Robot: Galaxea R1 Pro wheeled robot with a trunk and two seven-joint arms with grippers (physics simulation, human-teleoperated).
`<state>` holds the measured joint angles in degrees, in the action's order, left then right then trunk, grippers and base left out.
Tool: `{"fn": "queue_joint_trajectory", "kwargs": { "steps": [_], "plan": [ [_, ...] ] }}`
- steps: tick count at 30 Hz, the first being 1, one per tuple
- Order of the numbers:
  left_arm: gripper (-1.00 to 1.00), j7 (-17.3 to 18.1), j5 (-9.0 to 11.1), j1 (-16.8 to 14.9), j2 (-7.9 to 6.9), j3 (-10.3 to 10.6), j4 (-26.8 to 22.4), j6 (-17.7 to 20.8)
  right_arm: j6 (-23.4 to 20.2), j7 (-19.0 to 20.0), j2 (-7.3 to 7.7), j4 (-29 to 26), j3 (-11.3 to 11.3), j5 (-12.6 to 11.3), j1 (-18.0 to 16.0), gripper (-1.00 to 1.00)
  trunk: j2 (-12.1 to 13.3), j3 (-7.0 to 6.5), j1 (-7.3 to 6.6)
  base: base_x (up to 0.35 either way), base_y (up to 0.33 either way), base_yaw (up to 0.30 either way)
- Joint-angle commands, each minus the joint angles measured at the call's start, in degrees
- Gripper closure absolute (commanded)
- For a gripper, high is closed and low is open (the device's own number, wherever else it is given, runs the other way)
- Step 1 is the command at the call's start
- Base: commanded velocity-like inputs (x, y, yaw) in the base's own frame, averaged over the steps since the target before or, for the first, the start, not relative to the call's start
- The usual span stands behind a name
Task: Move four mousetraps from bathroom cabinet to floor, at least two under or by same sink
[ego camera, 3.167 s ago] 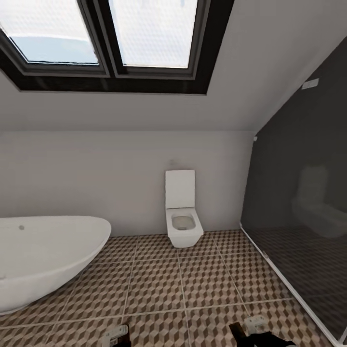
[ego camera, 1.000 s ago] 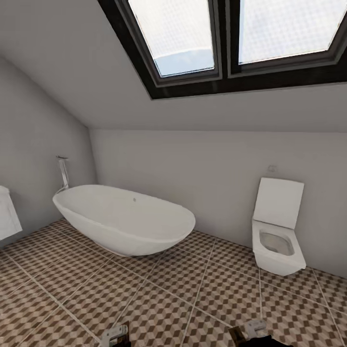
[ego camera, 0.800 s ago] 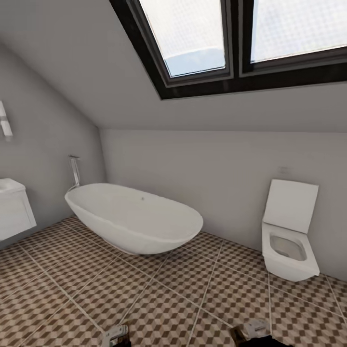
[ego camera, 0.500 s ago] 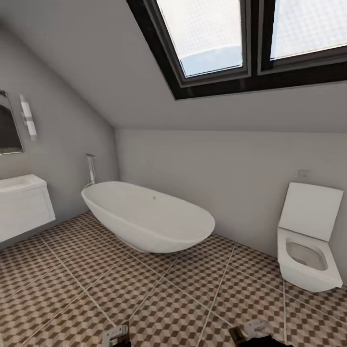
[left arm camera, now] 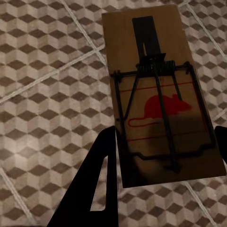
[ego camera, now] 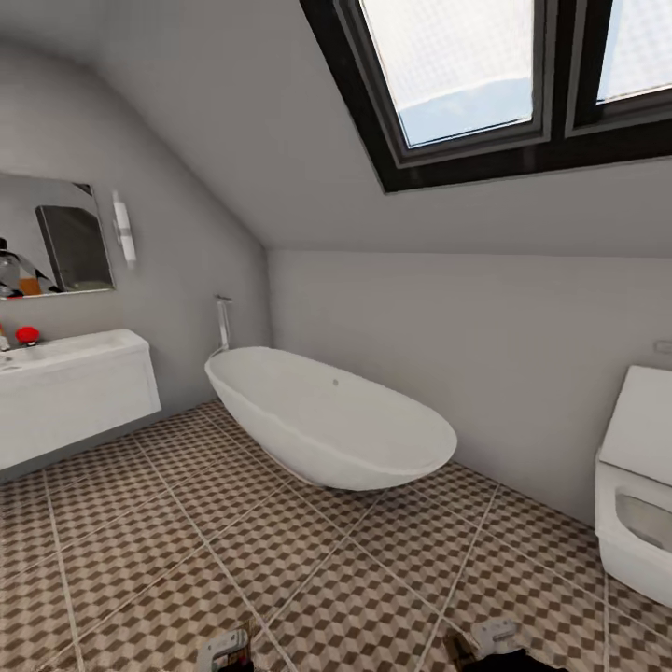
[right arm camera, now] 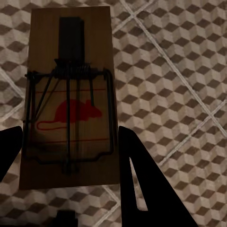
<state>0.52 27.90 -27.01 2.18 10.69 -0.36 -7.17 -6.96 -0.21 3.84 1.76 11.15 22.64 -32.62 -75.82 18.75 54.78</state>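
A: Bathroom floor [ego camera: 280,523] runs wall to wall in cube-pattern tile, grout lines pale. Where are the traps?

B: Two in hand. Left hand [left arm camera: 161,156] is clamped on a mousetrap [left arm camera: 161,94], dark fingers on either long edge, board hanging above the tile. Right hand [right arm camera: 68,151] is closed the same way on the other mousetrap [right arm camera: 71,94]. Both boards face the wrist cameras, wire bar and red mouse print visible.

A: The sink?

B: Bathroom sink [ego camera: 70,350] sits at the far left of the head view, on its white vanity [ego camera: 75,401] under the mirror [ego camera: 51,238]. Well apart from the robot. Bathtub [ego camera: 327,420] is between-ish, toilet [ego camera: 635,495] at the right edge.

A: Risks?

B: Main one, as I judge it: releasing too early. Traps dropped on open tile count for "same floor" but not for "next to the sink". Needs to drive over to the vanity first.

A: Anything else?

B: Grip is on thin board edges only (little contact area), so a jolt while driving could let one twist or slip out. Dropping from height might flip it or bounce it away from the vanity. Also the low vanity front: arms reaching under could clip it. Lower close to the tile before opening.
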Motion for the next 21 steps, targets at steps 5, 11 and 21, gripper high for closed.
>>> {"fn": "queue_joint_trajectory", "kwargs": {
  "steps": [5,11,21],
  "plan": [
    [1.0,0.0,0.5,-0.1,0.02,0.5,0.1,-0.2,-0.1,-0.1,0.02,0.1,0.5,0.5,-0.1,1.0,0.0,0.07,0.0,0.0,0.0,0.287],
    [1.0,0.0,0.5,-0.1,0.02,0.5,0.1,-0.2,-0.1,-0.1,0.02,0.1,0.5,0.5,-0.1,1.0,0.0,0.07,0.0,0.0,0.0,0.288],
    [1.0,0.0,0.3,-0.1,0.02,0.5,0.1,-0.2,-0.1,-0.1,0.02,0.1,0.5,0.5,-0.1,1.0,0.0,0.07,0.0,0.0,0.0,0.289]
  ]
}}
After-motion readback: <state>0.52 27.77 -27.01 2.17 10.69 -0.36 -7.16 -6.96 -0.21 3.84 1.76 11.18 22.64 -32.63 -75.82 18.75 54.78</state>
